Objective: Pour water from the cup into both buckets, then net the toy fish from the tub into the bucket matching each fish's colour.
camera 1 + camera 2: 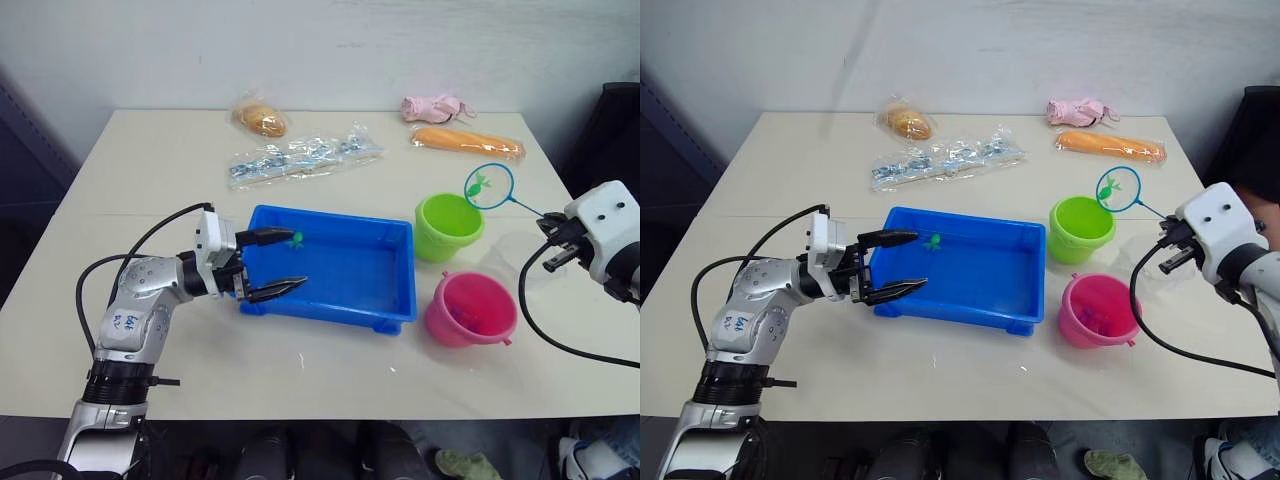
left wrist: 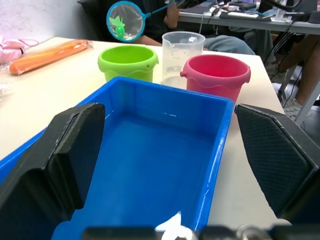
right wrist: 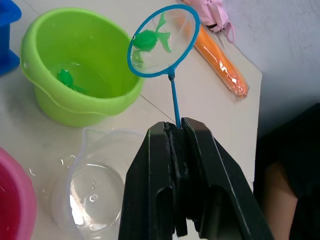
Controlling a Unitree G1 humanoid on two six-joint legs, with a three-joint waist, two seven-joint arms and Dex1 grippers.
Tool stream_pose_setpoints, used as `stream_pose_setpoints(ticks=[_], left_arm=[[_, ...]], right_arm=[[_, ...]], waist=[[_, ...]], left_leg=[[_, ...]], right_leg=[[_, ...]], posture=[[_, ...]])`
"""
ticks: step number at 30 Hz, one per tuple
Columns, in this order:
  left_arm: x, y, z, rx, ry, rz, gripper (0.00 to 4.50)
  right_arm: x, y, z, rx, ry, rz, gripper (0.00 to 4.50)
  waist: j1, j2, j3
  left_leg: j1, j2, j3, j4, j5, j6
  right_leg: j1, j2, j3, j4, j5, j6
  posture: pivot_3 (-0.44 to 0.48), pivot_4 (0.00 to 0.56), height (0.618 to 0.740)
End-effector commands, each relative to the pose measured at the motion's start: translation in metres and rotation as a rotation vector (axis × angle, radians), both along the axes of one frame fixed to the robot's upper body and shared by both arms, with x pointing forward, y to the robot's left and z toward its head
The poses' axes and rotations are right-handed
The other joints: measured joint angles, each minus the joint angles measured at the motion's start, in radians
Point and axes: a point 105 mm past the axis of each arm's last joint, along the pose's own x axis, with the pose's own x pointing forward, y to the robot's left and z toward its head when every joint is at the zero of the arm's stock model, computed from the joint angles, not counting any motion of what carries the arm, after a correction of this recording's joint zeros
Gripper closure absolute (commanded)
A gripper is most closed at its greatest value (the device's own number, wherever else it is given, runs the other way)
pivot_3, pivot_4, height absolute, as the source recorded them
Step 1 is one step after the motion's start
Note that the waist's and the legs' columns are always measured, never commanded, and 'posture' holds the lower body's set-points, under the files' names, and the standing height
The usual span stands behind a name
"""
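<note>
Green fish [image 3: 147, 39] inside tool-held net [image 3: 162, 41]

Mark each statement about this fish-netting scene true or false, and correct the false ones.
1. The net holds a pink fish. False: the fish in the net is green.
2. The right pincer is shut on the net's handle. True.
3. The left pincer is shut on the tub's rim. False: it is open, with one finger over the blue tub.
4. A green fish already lies in the green bucket. True.
5. The clear cup lies tipped on its side. False: it stands upright between the green bucket and the pink bucket.
</note>
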Motion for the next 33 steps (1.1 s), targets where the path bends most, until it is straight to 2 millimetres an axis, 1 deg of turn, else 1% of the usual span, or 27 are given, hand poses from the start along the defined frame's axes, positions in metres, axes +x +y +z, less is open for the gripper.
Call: stream_pose_setpoints(ticks=[1, 4, 9, 12, 19, 25, 33], left_arm=[[0.0, -0.002, 0.008, -0.015, -0.034, -0.015, 0.03], [0.001, -0.003, 0.008, -0.017, -0.032, -0.022, 0.03], [0.001, -0.006, 0.008, -0.022, -0.016, -0.043, 0.03], [0.001, -0.008, 0.008, -0.024, -0.008, -0.054, 0.03], [0.001, -0.01, 0.007, -0.029, -0.003, -0.063, 0.03], [0.002, -0.011, 0.007, -0.03, -0.004, -0.061, 0.03], [0.002, -0.012, 0.006, -0.036, -0.004, -0.055, 0.03]], right_arm=[[-0.005, 0.004, 0.009, -0.117, -0.038, 0.046, 4.5], [-0.007, 0.003, 0.002, -0.129, -0.031, 0.047, 4.5], [-0.005, 0.009, -0.006, -0.223, -0.049, 0.075, 4.5], [-0.003, 0.01, -0.005, -0.274, -0.074, 0.079, 4.5], [0.0, 0.013, -0.005, -0.505, -0.149, 0.123, 4.5], [0.003, 0.009, -0.002, -0.657, -0.189, 0.115, 4.5], [0.003, 0.011, 0.0, -0.732, -0.221, 0.132, 4.5]], waist=[[-0.001, 0.0, 0.0], [-0.001, 0.0, 0.0], [-0.003, 0.0, 0.0], [-0.003, 0.0, 0.0], [-0.003, 0.0, 0.0], [-0.004, 0.0, 0.0], [-0.004, 0.0, 0.0]], left_leg=[[0.0, 0.0, 0.0, 0.0, 0.0, 0.0], [0.0, 0.0, 0.0, 0.0, 0.0, 0.0], [0.0, 0.0, 0.0, 0.0, 0.0, 0.0], [0.0, 0.0, 0.0, 0.0, 0.0, 0.0], [0.0, 0.0, 0.0, 0.001, 0.0, 0.0], [0.0, 0.0, 0.0, 0.001, 0.001, -0.001], [0.0, 0.001, -0.001, 0.001, 0.001, -0.001]], right_leg=[[0.0, 0.0, 0.0, 0.0, 0.0, 0.0], [0.0, 0.0, 0.0, 0.0, 0.0, 0.0], [0.0, 0.0, 0.0, 0.0, 0.0, 0.0], [0.0, 0.001, 0.0, 0.0, 0.0, 0.0], [0.0, 0.001, 0.0, 0.0, 0.0, 0.0], [0.0, 0.001, 0.0, 0.0, 0.0, 0.0], [0.0, 0.001, 0.0, 0.001, 0.0, 0.0]], posture=[[0.0, 0.15, 0.74], [0.0, 0.15, 0.74], [0.0, 0.15, 0.74], [0.0, 0.15, 0.74], [0.0, 0.15, 0.74], [0.0, 0.15, 0.74], [0.0, 0.15, 0.74]])
